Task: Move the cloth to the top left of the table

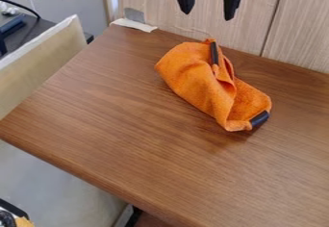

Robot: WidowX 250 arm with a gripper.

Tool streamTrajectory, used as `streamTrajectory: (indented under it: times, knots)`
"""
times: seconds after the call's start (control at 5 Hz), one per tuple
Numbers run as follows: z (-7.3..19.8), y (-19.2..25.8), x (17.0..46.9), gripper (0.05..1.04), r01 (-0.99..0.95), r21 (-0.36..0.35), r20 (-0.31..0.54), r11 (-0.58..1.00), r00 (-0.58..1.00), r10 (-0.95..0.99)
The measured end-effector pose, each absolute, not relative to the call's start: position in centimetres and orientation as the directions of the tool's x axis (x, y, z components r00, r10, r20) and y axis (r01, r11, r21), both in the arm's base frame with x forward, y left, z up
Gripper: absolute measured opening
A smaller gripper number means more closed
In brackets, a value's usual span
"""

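Note:
The black gripper (208, 10) hangs at the top edge of the camera view, its two fingers spread apart with nothing between them. Below it, and apart from it, an orange cloth (196, 84) lies crumpled on the brown wooden table (96, 120), toward the back and right of the table's middle. Dark patches show on the cloth near its upper end and at its lower right corner. Some of the cloth's underside is hidden by its folds.
Light wood panels (296, 29) stand along the table's back edge. Pale tape (133, 25) sits at the back left corner. A beige board (38, 60) rises beside the left edge, with a dark surface and cables beyond it.

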State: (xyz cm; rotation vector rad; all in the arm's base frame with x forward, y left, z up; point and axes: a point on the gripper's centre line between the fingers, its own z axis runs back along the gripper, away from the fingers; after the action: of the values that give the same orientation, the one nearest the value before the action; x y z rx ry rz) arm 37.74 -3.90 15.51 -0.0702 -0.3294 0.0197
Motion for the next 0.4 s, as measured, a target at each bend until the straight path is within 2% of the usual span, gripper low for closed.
streamTrajectory:
  times: [0.2,0.4]
  knots:
    - [13.9,-3.9,37.8,1.000,-0.010,-0.065,0.282,0.998,0.959,0.028]
    - [11.8,-2.9,38.2,1.000,-0.019,-0.025,0.222,1.000,0.975,0.024]
